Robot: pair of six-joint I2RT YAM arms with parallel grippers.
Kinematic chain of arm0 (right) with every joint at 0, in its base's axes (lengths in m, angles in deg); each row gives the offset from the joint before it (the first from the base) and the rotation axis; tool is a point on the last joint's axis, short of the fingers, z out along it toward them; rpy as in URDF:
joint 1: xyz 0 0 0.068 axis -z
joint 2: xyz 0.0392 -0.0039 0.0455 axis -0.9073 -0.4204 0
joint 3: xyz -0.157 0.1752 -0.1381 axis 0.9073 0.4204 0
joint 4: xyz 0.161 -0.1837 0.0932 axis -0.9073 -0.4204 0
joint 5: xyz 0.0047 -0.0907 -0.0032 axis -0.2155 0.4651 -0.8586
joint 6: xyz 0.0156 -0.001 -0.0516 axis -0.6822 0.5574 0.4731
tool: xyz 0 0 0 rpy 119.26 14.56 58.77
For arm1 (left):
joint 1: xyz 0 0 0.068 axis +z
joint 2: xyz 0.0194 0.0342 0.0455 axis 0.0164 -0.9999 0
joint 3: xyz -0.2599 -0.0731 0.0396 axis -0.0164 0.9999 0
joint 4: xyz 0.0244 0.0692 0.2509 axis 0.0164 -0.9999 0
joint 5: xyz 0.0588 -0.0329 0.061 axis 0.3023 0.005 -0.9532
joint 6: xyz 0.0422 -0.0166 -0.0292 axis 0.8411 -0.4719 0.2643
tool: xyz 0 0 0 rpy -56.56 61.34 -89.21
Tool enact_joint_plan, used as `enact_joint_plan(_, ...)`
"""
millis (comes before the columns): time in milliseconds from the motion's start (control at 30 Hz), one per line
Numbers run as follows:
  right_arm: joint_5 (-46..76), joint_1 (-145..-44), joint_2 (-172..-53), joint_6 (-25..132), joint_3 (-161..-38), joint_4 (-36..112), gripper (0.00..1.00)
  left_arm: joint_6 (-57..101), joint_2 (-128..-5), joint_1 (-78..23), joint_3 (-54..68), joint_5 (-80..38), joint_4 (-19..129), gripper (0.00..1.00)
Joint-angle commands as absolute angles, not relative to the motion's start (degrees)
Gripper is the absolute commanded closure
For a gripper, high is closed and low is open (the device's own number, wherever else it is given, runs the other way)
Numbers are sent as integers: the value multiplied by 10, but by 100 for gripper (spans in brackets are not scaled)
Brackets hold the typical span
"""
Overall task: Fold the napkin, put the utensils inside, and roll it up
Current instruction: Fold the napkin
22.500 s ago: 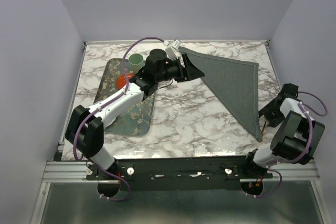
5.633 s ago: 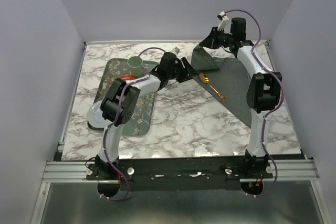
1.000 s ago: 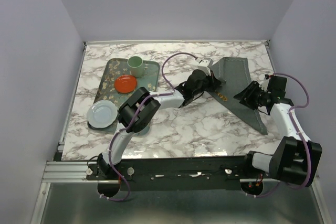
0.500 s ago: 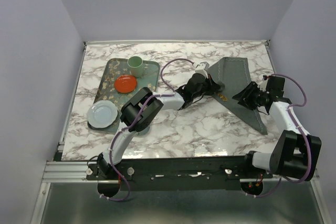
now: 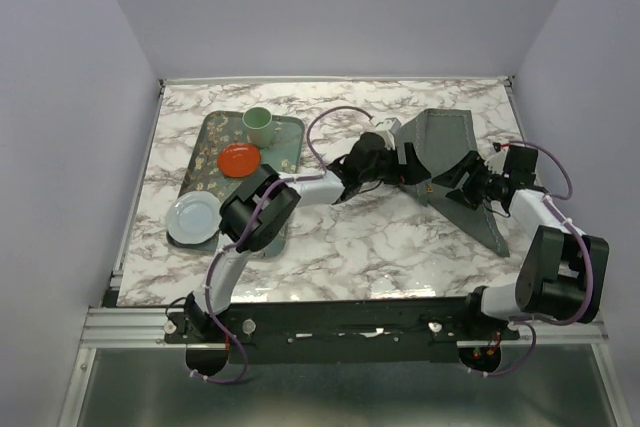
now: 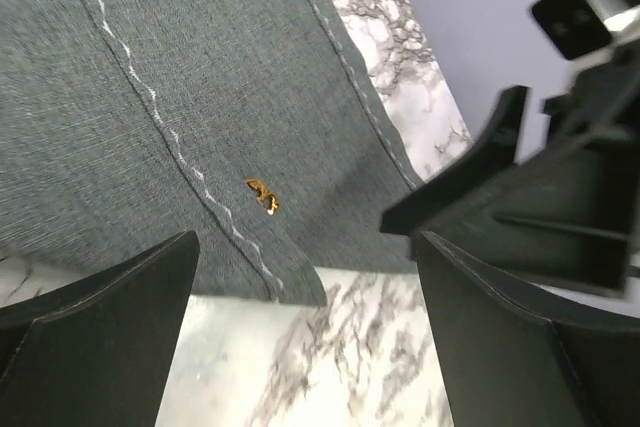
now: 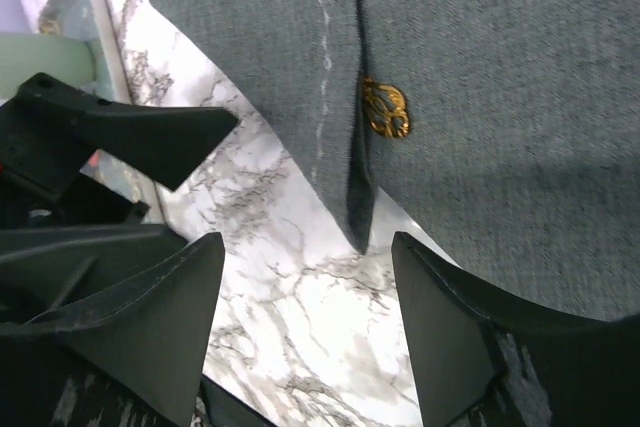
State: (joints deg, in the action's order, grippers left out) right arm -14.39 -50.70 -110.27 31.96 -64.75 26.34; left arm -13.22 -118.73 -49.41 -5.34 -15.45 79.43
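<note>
Grey napkin (image 6: pixel 200 47) looks limp; I'd pinch its hem near the slippery gold utensil (image 7: pixel 385 109). Left gripper (image 6: pixel 305 247) and right gripper (image 7: pixel 308 247) gape empty.

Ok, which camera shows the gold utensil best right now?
Right wrist: the utensil peeks largest from under the napkin fold. Left wrist shows only a small speck of it. From the top camera, I can barely make it out.

A folded dark grey napkin (image 5: pixel 452 135) is seen on the right of the marble table (image 5: pixel 340 237). At its left edge the left gripper (image 5: pixel 408 165) and the right gripper (image 5: pixel 452 180) are set facing each other — close together. Further left, a green tray (image 5: pixel 213 137) is loaded with a cup (image 5: pixel 260 127) and a red saucer (image 5: pixel 239 159) — a white plate (image 5: pixel 195 217) overlaps its near corner.
</note>
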Motion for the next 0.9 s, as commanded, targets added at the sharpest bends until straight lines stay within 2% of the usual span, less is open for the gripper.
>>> enact_joint_plan(0, -190, -507, -1116, 277, -633, 330, 24, -139, -1101, -459, -38, -81, 735, 1)
enact_joint_plan(100, -185, -518, -1118, 219, -612, 351, 23, -173, -1078, -424, -18, -64, 710, 5)
enact_joint_plan(133, -184, -520, -1119, 200, -603, 359, 2, -180, -1071, -416, -8, -63, 709, 8)
enact_joint_plan(167, -176, -528, -1114, 181, -594, 367, 0, -191, -1070, -403, -7, -63, 708, 12)
enact_joint_plan(333, -97, -548, -1064, 101, -510, 420, 0, -209, -1092, -388, -28, -90, 657, 17)
enact_joint_plan(467, -34, -574, -1024, 16, -447, 459, 4, -238, -1109, -388, -38, -117, 636, 27)
enact_joint_plan(633, 40, -586, -1007, -82, -402, 498, 16, -260, -1122, -389, -51, -130, 631, 28)
enact_joint_plan(867, 100, -621, -1044, -155, -418, 504, 27, -275, -1121, -390, -46, -143, 631, 28)
